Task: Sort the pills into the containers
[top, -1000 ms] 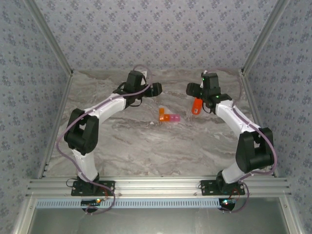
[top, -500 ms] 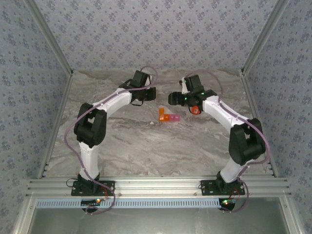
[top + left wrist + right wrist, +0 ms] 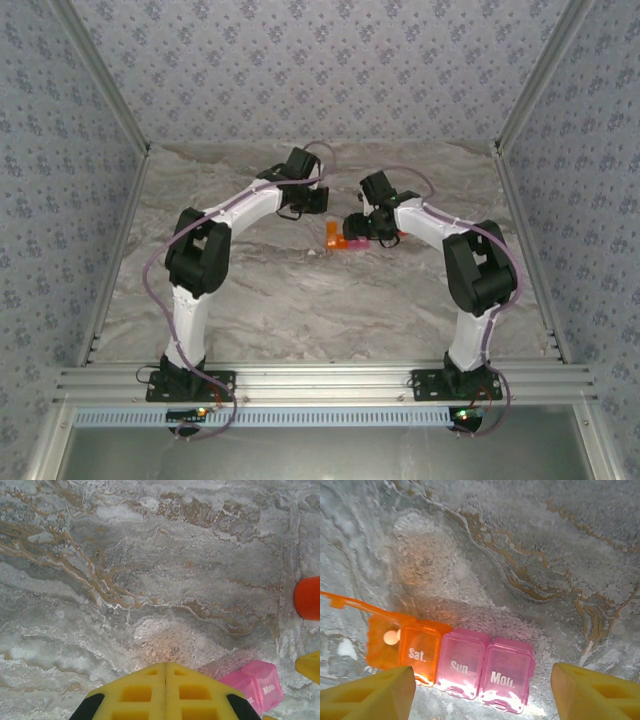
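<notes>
Walls: blue-grey flowered wallpaper (image 3: 320, 70) closes in the back and both sides of the cell.
Tabletop: a grey marble-patterned tabletop (image 3: 250, 290) with brown veins. Both arms reach from the bottom of the overhead view toward its middle.
Pill box: the pill box (image 3: 333, 236) lies near the centre of the overhead view, between the two arm tips. In the right wrist view it runs along the lower middle of the frame as a row of joined cells.
Orange section: the orange section (image 3: 420, 652) is the left end of the row and is marked "Sat.". An orange lid flap (image 3: 350, 605) stands open toward the upper left of that view.
Pill: one pale round pill (image 3: 391, 636) sits inside the orange section, left of the lettering.
Pink cells: two pink cells (image 3: 507, 677), marked "Sun." and "Mon.", sit to the right of the orange section with lids down. Both pink cells also show at the lower right of the left wrist view.
Left gripper: the left gripper (image 3: 166, 680) has its yellow fingers pressed together with nothing between them, at the bottom centre of its own view.
Right gripper: the right gripper (image 3: 482, 672) has its fingers wide apart in the two lower corners of its view, clamped on nothing. The pill box shows between them.
Orange round thing: an orange round thing (image 3: 307, 597) is cut off by the right edge of the left wrist view. Its identity cannot be told.
</notes>
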Action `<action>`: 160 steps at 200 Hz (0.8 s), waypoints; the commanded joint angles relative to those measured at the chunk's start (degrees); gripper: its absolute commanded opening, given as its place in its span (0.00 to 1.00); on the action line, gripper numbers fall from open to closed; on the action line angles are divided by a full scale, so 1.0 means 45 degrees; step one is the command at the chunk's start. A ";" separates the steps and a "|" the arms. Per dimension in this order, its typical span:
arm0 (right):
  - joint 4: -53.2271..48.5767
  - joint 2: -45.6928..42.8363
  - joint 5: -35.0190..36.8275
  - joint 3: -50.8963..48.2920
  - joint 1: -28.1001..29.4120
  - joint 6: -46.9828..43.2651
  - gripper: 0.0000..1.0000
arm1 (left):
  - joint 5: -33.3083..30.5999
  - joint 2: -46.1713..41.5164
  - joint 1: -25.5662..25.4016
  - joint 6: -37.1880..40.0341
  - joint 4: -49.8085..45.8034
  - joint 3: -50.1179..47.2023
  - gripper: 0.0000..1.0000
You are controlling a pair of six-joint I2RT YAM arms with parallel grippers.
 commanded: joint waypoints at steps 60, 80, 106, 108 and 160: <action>-0.0753 0.0621 0.0415 -0.0085 0.0045 -0.0309 0.72 | 0.0460 0.0638 -0.0420 0.0284 -0.0493 0.0663 0.00; -0.0720 0.0697 0.0425 -0.0140 0.0039 -0.0294 0.71 | 0.0495 0.0731 -0.0482 0.0284 -0.0536 0.0705 0.00; -0.0724 0.0776 0.0407 -0.0203 0.0009 -0.0178 0.71 | 0.0533 0.0797 -0.0553 0.0295 -0.0590 0.0675 0.00; -0.0705 0.0787 0.0406 -0.0210 0.0005 -0.0182 0.71 | 0.0552 0.0799 -0.0553 0.0294 -0.0584 0.0678 0.00; -0.0674 0.0905 0.0336 -0.0225 -0.0090 -0.0090 0.70 | 0.0709 0.0578 -0.0722 0.0260 -0.0530 0.0359 0.00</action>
